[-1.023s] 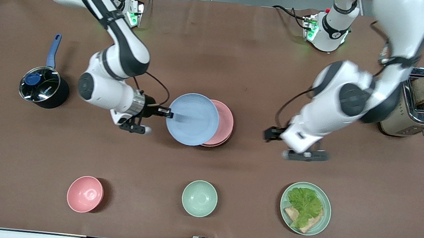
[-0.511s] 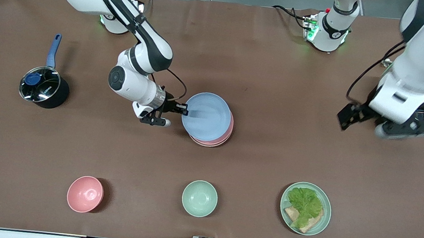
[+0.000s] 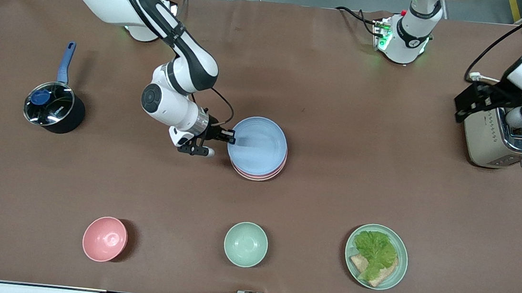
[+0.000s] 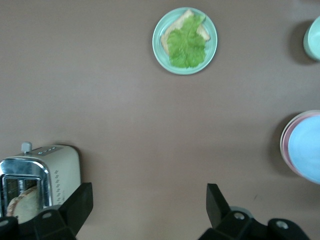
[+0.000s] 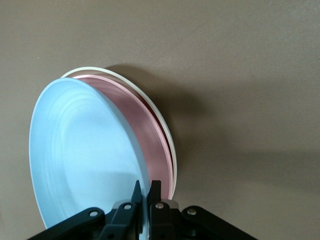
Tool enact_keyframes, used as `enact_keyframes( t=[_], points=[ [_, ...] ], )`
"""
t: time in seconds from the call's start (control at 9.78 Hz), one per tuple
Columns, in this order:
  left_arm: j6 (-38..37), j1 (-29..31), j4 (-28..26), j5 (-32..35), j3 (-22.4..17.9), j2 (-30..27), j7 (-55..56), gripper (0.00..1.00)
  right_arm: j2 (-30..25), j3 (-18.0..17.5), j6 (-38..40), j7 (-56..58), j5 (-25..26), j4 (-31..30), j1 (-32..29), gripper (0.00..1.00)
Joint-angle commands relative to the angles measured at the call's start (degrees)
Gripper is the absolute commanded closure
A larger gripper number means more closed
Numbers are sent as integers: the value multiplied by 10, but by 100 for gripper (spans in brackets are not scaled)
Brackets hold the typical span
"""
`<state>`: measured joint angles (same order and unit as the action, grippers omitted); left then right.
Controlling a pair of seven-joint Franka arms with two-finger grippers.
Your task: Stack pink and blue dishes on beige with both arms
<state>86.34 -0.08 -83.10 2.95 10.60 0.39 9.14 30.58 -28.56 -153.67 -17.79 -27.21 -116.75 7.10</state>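
The right gripper (image 3: pixel 230 137) is pinched shut on the rim of the blue plate (image 3: pixel 258 144), at the edge facing the right arm's end of the table. In the right wrist view the two fingers (image 5: pixel 135 196) clamp the thin lip between them. The blue plate sits over the pink plate (image 3: pixel 258 175), which lies on the beige plate (image 5: pixel 160 120) near the middle of the table; the wrist view shows the blue one tilted, its gripped edge raised off the pink one and its other edge down on the stack.

The plates look rigid, light and matte, so a rim pinch should carry one without bending (though a smooth lip held at one point may pivot or slip if jerked). They could chip if dropped, so the tilted edge wants lowering gently before letting go. The rim is the only sensible place to take hold, since the plates are shallow and lie flat.

The left gripper (image 4: pixel 147 205) waits with its jaws spread wide and empty, up over the toaster (image 3: pixel 501 136) at the left arm's end of the table.
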Motion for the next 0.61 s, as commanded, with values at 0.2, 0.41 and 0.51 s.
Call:
enact_keyframes(
  t=[0.2, 0.41, 0.51],
  points=[
    [-21, -8, -31, -12, -14, -12, -16, 0, -1, -5, -6, -6, -1, -3, -7, 36],
    [-21, -9, -31, -11, -13, -11, -19, 0, -52, -4, -6, -7, 1, -1, -8, 0],
    [-21, -6, -30, -12, -13, -11, -20, 0, -82, -4, -1, -7, 1, -3, -16, 0]
  ],
)
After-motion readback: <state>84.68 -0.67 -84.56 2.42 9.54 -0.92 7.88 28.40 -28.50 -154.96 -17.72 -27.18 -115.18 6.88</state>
